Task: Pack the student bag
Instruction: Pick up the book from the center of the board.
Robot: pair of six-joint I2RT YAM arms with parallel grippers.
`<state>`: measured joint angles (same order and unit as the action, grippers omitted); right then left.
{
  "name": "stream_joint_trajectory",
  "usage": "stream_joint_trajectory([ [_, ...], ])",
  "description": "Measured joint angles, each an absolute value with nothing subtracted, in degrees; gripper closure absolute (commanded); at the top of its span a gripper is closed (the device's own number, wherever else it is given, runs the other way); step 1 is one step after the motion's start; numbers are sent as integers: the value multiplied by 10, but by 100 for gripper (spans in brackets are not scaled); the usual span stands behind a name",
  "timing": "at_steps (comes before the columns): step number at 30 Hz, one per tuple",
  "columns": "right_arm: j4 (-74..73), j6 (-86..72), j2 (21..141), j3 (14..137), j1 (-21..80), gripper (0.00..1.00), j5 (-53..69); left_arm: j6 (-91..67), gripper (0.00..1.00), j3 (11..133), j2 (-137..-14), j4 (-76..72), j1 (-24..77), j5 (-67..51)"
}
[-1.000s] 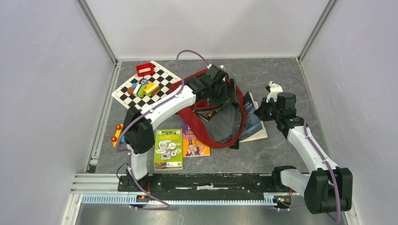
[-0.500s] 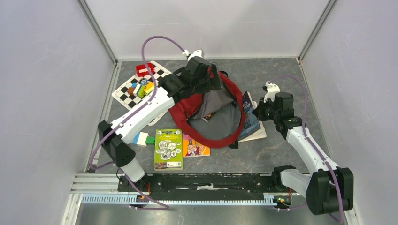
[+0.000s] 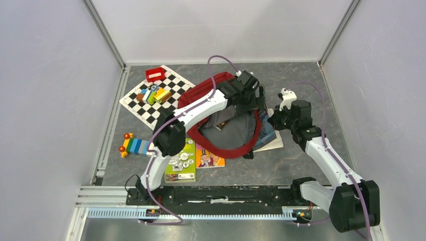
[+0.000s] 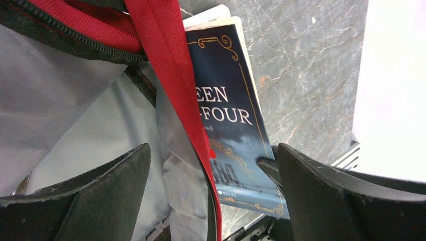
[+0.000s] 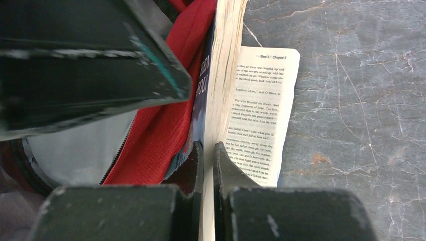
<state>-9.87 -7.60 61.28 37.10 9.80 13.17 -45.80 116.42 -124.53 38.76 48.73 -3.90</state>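
I see the student bag (image 3: 228,136) lying at the middle of the counter (image 3: 306,80), mouth gaping, with its grey lining showing inside the dark-red rim. My left arm reaches across the bag from the near left, and the left claw (image 4: 212,150) hangs over the bag's right rim, spread wide and holding nothing. In the left wrist view the red rim and a slice of lining run up between its two fingers (image 4: 100,201). Just beyond the rim lies the dark blue book (image 4: 226,110) with white lettering, half tucked under the bag's right side. The right claw (image 5: 208,148) is pressed together on that book and pinches it at its right edge. In the right wrist view the block of pages stands tilted up against the red fabric, and one printed page lies flat on the counter to the right. Toward the far left corner lies a chequered board (image 3: 145,105) with a cluster of coloured blocks (image 3: 153,94) on it and a small red box (image 3: 154,74) at its far corner. Near the left edge sits a row of coloured toy blocks (image 3: 133,145). In front of the bag, toward the near edge, a green book (image 3: 181,160) lies beside an orange and purple book (image 3: 209,157), which the bag partly covers.
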Motion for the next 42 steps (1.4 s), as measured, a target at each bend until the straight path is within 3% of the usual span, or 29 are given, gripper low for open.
stream_joint_trajectory([
  [7,-94,-74,606,366,109,100,128,-463,1,1181,-1275,389,487,-51],
  [13,-91,-72,606,366,116,100,123,-463,18,1191,-1275,386,488,-35],
  [25,-86,-68,606,366,127,100,116,-463,19,1230,-1290,373,496,-46],
  [35,-81,-62,606,366,135,100,114,-463,31,1262,-1328,367,496,-53],
  [38,-80,-61,606,366,139,100,113,-465,42,1273,-1346,378,496,-63],
  [42,-79,-59,606,363,142,100,107,-469,77,1290,-1366,405,496,-64],
])
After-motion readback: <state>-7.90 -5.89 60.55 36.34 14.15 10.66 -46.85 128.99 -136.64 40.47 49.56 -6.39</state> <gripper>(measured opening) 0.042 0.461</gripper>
